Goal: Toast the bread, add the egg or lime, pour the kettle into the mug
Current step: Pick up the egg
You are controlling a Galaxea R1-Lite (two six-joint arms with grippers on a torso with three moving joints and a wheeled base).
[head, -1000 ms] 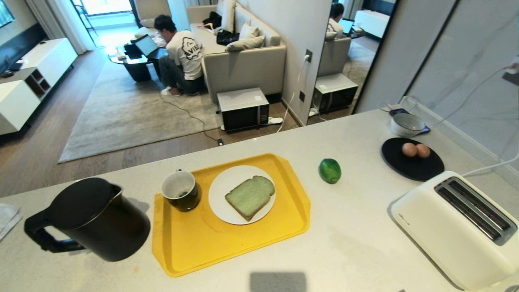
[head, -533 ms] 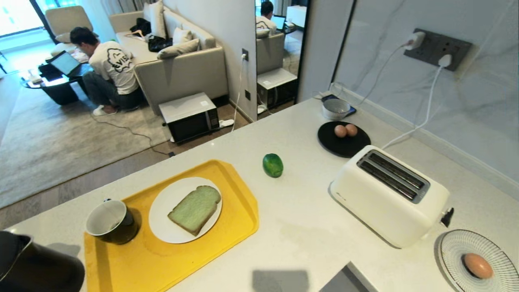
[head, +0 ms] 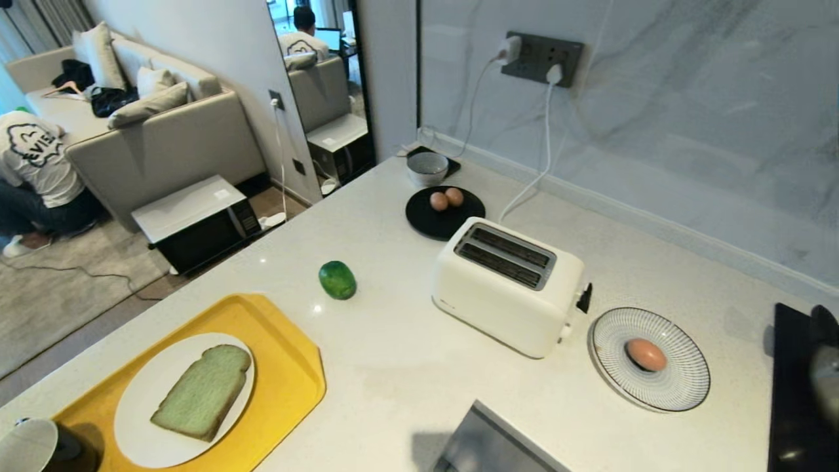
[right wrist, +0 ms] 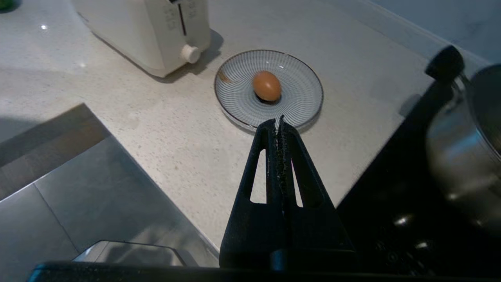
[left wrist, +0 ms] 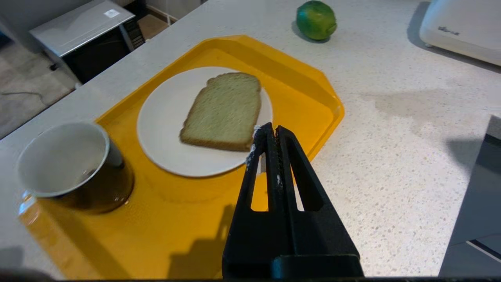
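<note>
The pale green bread (head: 202, 391) (left wrist: 223, 111) lies on a white plate (head: 141, 406) on the yellow tray (head: 288, 367). The black mug (head: 29, 449) (left wrist: 74, 168) stands on the tray's left end. A lime (head: 337, 280) (left wrist: 316, 19) rests on the counter between the tray and the white toaster (head: 508, 285). One egg (head: 645, 354) (right wrist: 267, 85) sits on a striped plate (head: 682, 387). Two more eggs (head: 446, 198) lie on a black plate. The kettle is out of view. My left gripper (left wrist: 273, 131) hangs shut and empty above the tray. My right gripper (right wrist: 278, 123) is shut and empty near the striped plate.
A grey bowl (head: 427, 168) stands at the counter's far end by cables to a wall socket (head: 541, 59). A black hob (head: 796, 393) with a steel pot (right wrist: 465, 156) is at the right. A sink (head: 485, 442) lies at the near edge. A person (head: 33, 170) sits beyond.
The whole head view has swung to the right: the kettle has left the picture, the mug sits at the left edge, and the striped plate, hob and sink have come in. Nothing on the counter moved.
</note>
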